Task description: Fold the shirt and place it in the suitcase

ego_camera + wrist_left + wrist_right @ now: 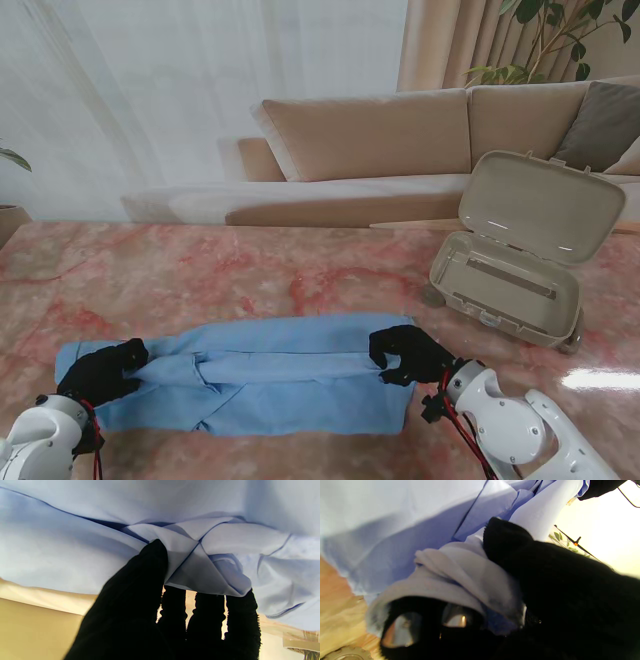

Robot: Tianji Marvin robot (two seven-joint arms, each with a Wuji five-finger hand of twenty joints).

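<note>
The stand view shows the light-blue cotton shirt lying as a long folded band on the pink marble table, clamped at each end by the left hand and right hand. Being soft, light and limp, it is best gripped through bunched edge layers. The open beige plastic suitcase stands well apart, to the right.

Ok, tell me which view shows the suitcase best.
The stand view: the suitcase sits whole on the table's far right, lid open, nothing visible inside. The left wrist view shows at most an unclear sliver at a corner; the right wrist view shows only what is likely one of its wheels, at the bottom left corner.
</note>
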